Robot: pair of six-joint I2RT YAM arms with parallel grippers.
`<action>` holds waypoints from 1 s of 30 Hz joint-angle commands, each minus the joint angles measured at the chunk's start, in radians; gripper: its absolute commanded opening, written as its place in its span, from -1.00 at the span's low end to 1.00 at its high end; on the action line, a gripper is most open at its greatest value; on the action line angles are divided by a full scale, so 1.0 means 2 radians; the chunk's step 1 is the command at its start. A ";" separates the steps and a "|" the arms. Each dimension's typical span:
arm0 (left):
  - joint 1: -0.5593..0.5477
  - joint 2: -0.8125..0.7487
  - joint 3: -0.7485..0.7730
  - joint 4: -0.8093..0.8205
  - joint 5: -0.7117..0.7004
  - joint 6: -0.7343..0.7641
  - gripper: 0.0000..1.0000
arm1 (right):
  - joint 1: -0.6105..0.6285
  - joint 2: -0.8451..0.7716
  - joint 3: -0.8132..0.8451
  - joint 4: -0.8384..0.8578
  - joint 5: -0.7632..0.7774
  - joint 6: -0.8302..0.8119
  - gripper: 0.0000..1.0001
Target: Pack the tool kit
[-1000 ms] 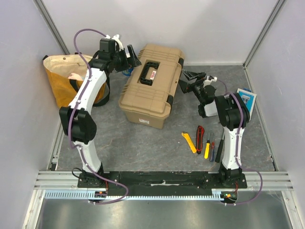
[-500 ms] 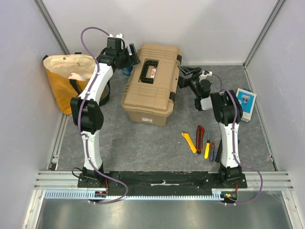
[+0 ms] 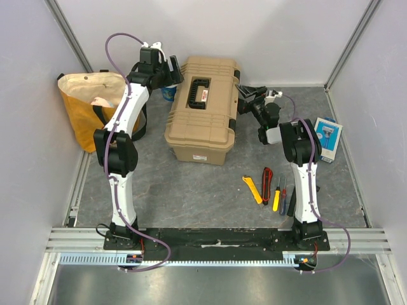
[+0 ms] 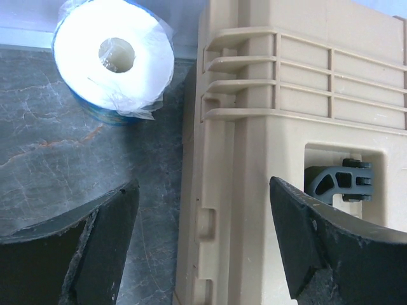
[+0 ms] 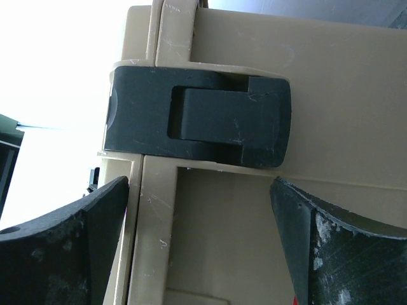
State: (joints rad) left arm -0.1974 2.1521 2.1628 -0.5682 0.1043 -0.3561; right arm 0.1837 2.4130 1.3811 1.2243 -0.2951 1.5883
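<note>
Both arms stretched forward. Left tool (image 3: 169, 70) wide beside tan ribbed plastic toolbox (image 3: 202, 124); right tool (image 3: 245, 96) wide, apparently just off its black latch (image 5: 197, 127).

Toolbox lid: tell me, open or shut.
Shut. In the top view the toolbox lid sits flat on its base; the right wrist view shows a latch clipped across the seam.

One overhead view; both wrist views closely face the toolbox (image 3: 203, 109).
</note>
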 commanded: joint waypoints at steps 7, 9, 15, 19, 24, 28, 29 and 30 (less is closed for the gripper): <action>0.002 0.003 0.018 0.092 -0.006 0.004 0.77 | -0.036 -0.012 -0.020 0.002 0.032 -0.036 0.96; 0.003 0.009 0.018 0.102 -0.002 -0.002 0.77 | -0.037 -0.002 -0.010 0.004 0.029 -0.028 0.96; 0.003 0.028 0.019 0.118 0.015 -0.014 0.77 | -0.034 0.049 0.050 0.037 0.011 0.020 0.96; 0.003 0.036 0.018 0.118 0.018 -0.019 0.77 | -0.024 0.065 0.071 0.035 0.010 0.033 0.96; 0.003 0.039 0.011 0.112 0.035 -0.018 0.77 | -0.007 0.087 0.102 0.054 0.011 0.061 0.96; 0.003 0.039 0.003 0.112 0.058 -0.020 0.76 | 0.009 0.103 0.116 0.097 0.030 0.109 0.96; 0.003 0.039 0.002 0.112 0.064 -0.022 0.76 | 0.012 0.108 0.117 0.109 0.036 0.121 0.96; 0.003 0.039 0.000 0.112 0.069 -0.024 0.76 | 0.015 0.110 0.117 0.119 0.043 0.130 0.96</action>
State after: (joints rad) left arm -0.1928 2.2269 2.1654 -0.3645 0.1795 -0.3805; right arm 0.1795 2.5996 1.5768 1.2915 -0.2405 1.7432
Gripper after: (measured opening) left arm 0.883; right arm 0.982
